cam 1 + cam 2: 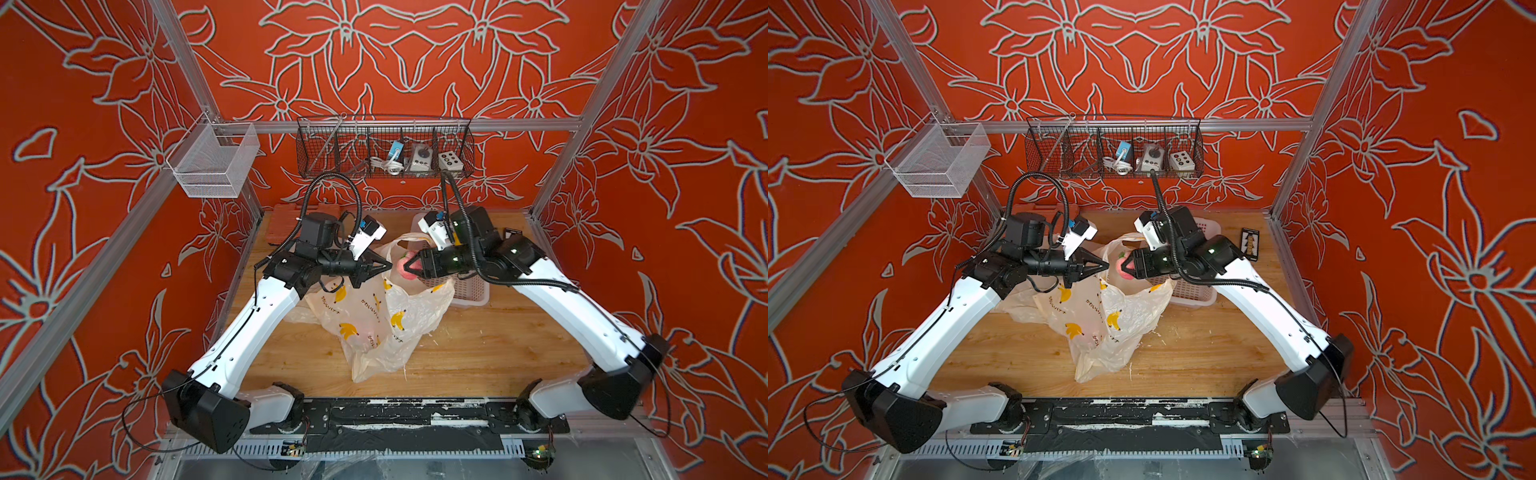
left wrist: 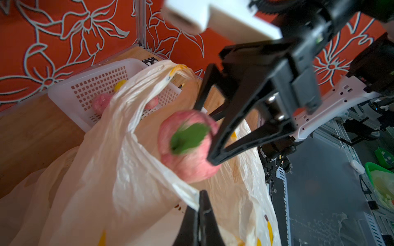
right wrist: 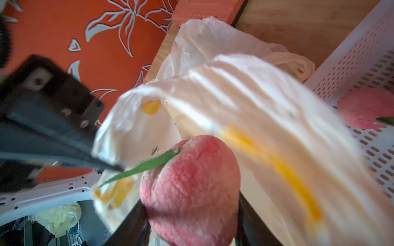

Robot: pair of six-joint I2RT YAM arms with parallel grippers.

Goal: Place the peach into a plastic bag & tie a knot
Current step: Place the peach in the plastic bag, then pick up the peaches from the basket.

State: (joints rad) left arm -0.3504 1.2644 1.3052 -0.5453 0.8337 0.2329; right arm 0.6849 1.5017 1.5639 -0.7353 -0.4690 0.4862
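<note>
Now the right gripper point(image 2: 207, 134), jaws half spread, grips the peach point(image 2: 187, 164) over the open bag point(image 1: 374, 320) mid-table; the left gripper point(image 2: 203, 194) is clenched on the bag's left rim.

**Surfaces Around My Pincers**

The thin translucent plastic bag with yellow banana prints point(image 1: 374, 328) is crinkled, with a soft sheen. The round pink peach point(image 3: 191, 187) looks matt and finely wrinkled, its green leaf point(image 2: 189, 138) smooth. The white perforated plastic basket point(image 2: 96, 85) is smooth, the pale wooden tabletop point(image 1: 478, 353) grained. My left pincer point(image 2: 202, 198) is matt black plastic.
</note>
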